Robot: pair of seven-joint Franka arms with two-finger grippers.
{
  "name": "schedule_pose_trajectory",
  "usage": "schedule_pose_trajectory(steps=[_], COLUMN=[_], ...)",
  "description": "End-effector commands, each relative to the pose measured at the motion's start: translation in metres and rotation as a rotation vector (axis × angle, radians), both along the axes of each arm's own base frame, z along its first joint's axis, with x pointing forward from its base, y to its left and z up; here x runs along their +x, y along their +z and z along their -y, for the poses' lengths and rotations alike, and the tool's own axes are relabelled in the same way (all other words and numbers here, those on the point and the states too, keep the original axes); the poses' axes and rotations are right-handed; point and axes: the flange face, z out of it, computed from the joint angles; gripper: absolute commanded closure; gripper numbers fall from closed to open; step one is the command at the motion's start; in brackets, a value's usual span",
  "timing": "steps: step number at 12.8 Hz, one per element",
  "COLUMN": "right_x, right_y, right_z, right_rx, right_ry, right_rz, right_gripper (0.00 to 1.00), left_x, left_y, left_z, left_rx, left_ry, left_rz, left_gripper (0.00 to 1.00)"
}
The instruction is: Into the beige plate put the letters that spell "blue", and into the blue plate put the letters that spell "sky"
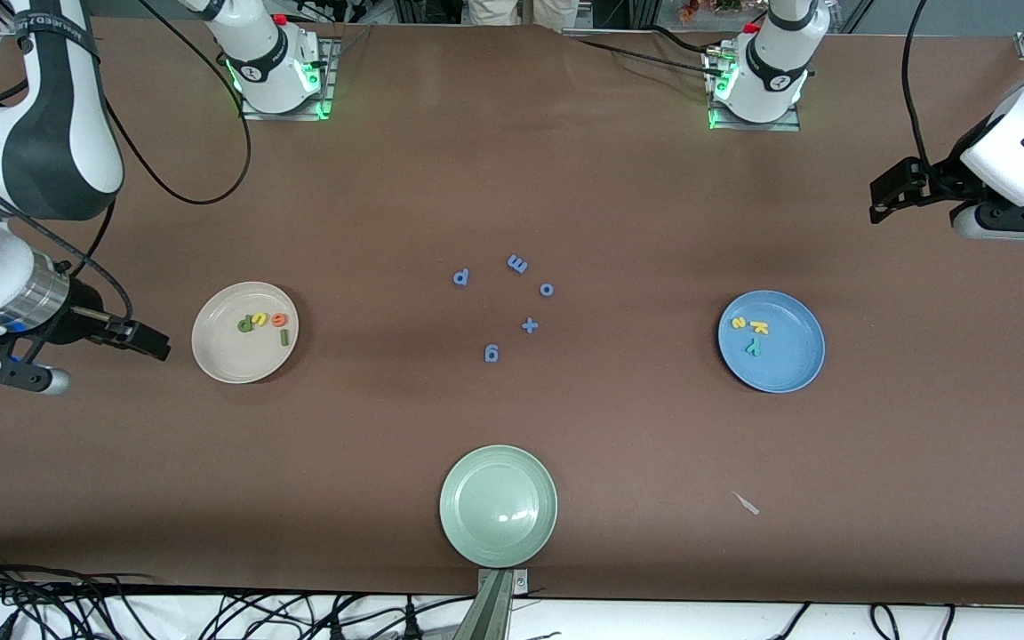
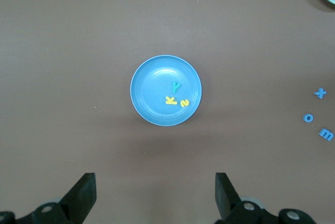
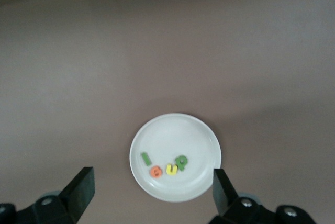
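The beige plate point(image 1: 236, 356) holds the green b point(image 1: 244, 324), yellow u point(image 1: 259, 318), orange e point(image 1: 279, 319) and green l point(image 1: 283, 336). The blue plate point(image 1: 788, 356) holds the yellow s point(image 1: 739, 323), yellow k point(image 1: 759, 327) and teal y point(image 1: 752, 347). My right gripper point(image 1: 152, 342) hovers open and empty beside the beige plate point(image 3: 175, 135), toward the right arm's end of the table. My left gripper point(image 1: 890, 196) hangs open and empty over the left arm's end, apart from the blue plate point(image 2: 154, 85). Both wrist views show wide, bare fingers.
Blue foam pieces lie mid-table between the plates: a p point(image 1: 461, 277), m point(image 1: 517, 263), o point(image 1: 547, 289), plus sign point(image 1: 529, 325) and g point(image 1: 492, 353). A pale green plate point(image 1: 498, 505) sits near the front edge. A small white scrap point(image 1: 747, 504) lies beside it.
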Motion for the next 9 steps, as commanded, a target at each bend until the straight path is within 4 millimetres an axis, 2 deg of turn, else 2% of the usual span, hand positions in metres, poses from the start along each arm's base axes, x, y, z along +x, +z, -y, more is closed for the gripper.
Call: schedule_pose_trajectory(steps=[1, 4, 7, 8, 9], right_x=[-0.008, -0.008, -0.009, -0.013, -0.024], right_y=[0.003, -0.001, 0.0, 0.004, 0.017], right_z=[-0.007, -0.011, -0.006, -0.008, -0.009], right_rx=[0.011, 0.093, 0.093, 0.092, 0.097], right_ry=[0.024, 0.038, 0.052, 0.06, 0.07], right_rz=[-0.086, -0.103, -0.102, -0.119, -0.153], right_gripper=[0.0, 0.0, 0.0, 0.0, 0.0], left_x=[0.001, 0.001, 0.001, 0.0, 0.0], left_y=[0.007, 0.007, 0.007, 0.009, 0.008], left_z=[0.001, 0.001, 0.003, -0.001, -0.001], left_rx=[0.018, 0.017, 0.017, 0.018, 0.018], left_ry=[-0.017, -0.014, -0.017, -0.014, -0.014], left_rz=[-0.001, -0.001, -0.001, 0.002, 0.0], left_gripper=[0.0, 0.0, 0.0, 0.0, 0.0])
